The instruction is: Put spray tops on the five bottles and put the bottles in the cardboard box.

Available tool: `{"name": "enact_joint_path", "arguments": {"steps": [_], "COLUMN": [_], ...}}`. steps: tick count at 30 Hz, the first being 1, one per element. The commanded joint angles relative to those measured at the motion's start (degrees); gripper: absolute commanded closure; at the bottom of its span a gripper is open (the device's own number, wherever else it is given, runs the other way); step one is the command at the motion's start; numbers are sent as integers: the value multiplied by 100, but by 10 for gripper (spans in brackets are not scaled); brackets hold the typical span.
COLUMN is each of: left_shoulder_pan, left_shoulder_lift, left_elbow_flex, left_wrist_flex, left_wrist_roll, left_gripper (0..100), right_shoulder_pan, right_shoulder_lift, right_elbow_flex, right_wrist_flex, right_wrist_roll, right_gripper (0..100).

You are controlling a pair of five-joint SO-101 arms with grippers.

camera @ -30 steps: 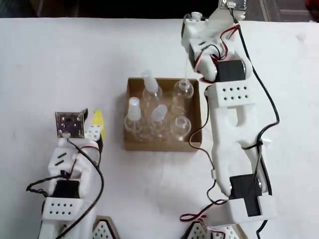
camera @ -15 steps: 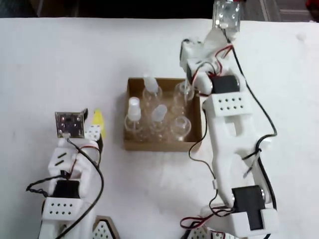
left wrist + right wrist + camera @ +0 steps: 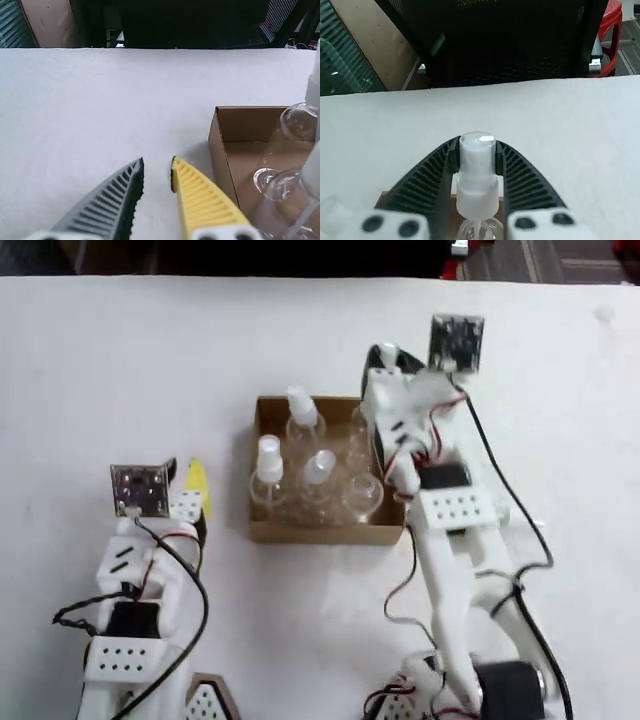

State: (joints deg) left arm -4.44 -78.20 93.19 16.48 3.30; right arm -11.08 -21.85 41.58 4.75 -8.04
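spray top [image 3: 477,186] is clamped by the right gripper [image 3: 477,147] above a bottle [image 3: 478,233]; light, slick plastic, likely best held at the collar. left gripper [image 3: 157,171] is parted, empty.

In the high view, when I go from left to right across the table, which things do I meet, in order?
left tool → cardboard box → right arm

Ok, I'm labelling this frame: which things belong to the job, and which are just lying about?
Job: box, bottles in it, spray top in right hand.
Just about: black chair, red stool, both beyond the table; left hand holds nothing.
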Motion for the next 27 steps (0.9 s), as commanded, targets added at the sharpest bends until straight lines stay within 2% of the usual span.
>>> {"name": "enact_joint_path", "arguments": {"steps": [1, 6, 11, 21, 27], "left_shoulder_pan": [57, 57, 57, 57, 57], "left_shoulder_lift": [13, 13, 13, 13, 4], "left_elbow_flex": [-18, -18, -18, -18, -18], "left_wrist_flex": [-141, -123, -123, -132, -123], "left_wrist_roll": [-53, -53, -53, -53, -53], "left_gripper": [910, 910, 910, 910, 910], "right_shoulder_pan": [22, -101, -286, -286, -268], "right_shoulder_lift": [-752, -848, -716, -699, -690], "right_elbow_flex": [800, 1187, 1301, 1969, 2110], "right_wrist_flex": [-884, -1138, -1349, -2413, -2510], "right_wrist_roll": [26, 62, 519, 554, 554], "right_gripper": [983, 984, 984, 984, 984]}}
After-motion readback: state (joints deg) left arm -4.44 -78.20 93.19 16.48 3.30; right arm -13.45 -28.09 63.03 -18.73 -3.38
